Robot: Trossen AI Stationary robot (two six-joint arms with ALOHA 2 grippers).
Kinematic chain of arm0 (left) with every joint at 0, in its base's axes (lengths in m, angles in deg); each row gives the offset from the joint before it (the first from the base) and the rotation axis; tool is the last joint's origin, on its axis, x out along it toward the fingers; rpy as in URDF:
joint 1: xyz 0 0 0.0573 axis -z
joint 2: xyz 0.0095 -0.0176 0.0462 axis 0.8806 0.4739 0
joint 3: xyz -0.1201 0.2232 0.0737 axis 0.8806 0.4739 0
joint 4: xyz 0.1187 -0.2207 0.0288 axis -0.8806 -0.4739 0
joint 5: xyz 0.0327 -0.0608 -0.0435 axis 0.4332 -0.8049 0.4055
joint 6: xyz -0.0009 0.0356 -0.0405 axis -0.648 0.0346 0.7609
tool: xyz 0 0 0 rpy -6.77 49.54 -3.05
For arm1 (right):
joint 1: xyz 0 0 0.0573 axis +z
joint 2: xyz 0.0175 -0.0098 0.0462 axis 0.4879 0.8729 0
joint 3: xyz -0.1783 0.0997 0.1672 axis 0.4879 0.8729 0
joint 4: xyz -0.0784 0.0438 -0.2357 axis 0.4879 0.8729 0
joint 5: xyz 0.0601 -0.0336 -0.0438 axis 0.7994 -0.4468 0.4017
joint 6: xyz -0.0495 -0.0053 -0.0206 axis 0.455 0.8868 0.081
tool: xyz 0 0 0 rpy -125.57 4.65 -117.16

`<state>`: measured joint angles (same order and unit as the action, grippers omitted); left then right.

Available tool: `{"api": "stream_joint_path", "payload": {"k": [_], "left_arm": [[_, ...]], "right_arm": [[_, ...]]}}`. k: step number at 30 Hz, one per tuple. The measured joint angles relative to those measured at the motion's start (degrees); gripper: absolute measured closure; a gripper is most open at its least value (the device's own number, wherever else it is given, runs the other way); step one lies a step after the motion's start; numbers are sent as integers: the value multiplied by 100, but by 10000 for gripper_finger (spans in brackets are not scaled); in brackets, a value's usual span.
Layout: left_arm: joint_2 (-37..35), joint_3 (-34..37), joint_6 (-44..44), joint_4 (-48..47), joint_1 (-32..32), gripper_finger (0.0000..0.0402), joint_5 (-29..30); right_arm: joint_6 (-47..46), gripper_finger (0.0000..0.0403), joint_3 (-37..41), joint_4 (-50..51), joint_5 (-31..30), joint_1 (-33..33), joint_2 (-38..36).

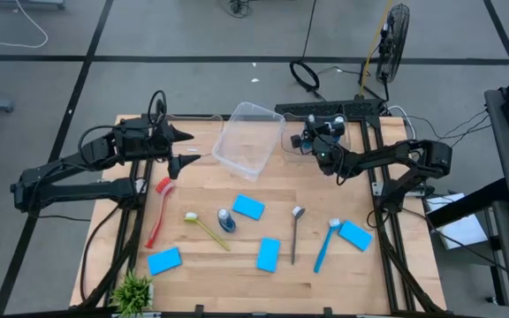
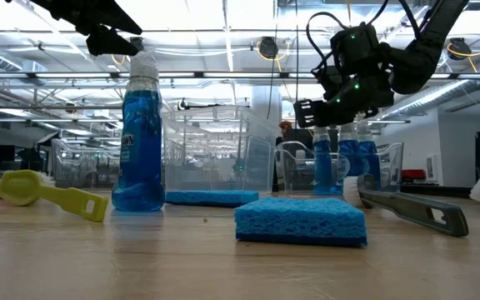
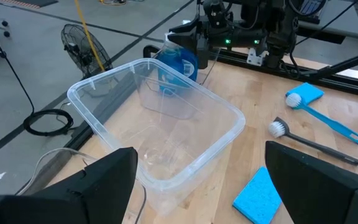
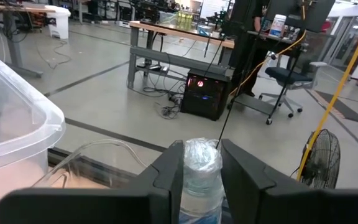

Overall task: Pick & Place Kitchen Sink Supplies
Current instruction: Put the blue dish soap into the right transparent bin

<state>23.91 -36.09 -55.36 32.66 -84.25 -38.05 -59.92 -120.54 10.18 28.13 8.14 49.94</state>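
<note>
My right gripper [image 1: 312, 141] is at the right side of the clear bin [image 1: 248, 137], shut on a blue bottle [image 3: 179, 65] with a pale cap. My left gripper [image 1: 184, 148] hangs open above the table, left of the bin, with nothing between its fingers [image 3: 104, 186]. A second blue bottle [image 1: 225, 219] stands upright on the table. Around it lie several blue sponges [image 1: 248, 208], a red brush [image 1: 160, 208], a yellow brush [image 1: 203, 227], a grey brush [image 1: 296, 231] and a blue brush [image 1: 325, 246]. My right gripper pinches the bottle's pale cap and neck [image 4: 201, 158] between its two fingers [image 4: 166, 174]. The fingers come in level, pointing toward the table's far edge. The bottle hangs upright below them; whether its base is clear of the table I cannot tell.
A small green plant [image 1: 133, 290] stands at the near left corner. The bin sits at the far middle of the table. A fan [image 1: 394, 40] and cables are on the floor beyond the far edge.
</note>
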Motion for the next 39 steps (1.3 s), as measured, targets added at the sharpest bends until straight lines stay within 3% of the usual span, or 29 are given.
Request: {"api": "stream_joint_path", "payload": {"k": [25,39], "left_arm": [[-2,0,62,55,1,52,-2],[0,-2,55,48,-1,52,-2]], "right_arm": [[355,256,2,-296,-60,-2,4],[1595,240,2,-1767,-147,-2,4]]}}
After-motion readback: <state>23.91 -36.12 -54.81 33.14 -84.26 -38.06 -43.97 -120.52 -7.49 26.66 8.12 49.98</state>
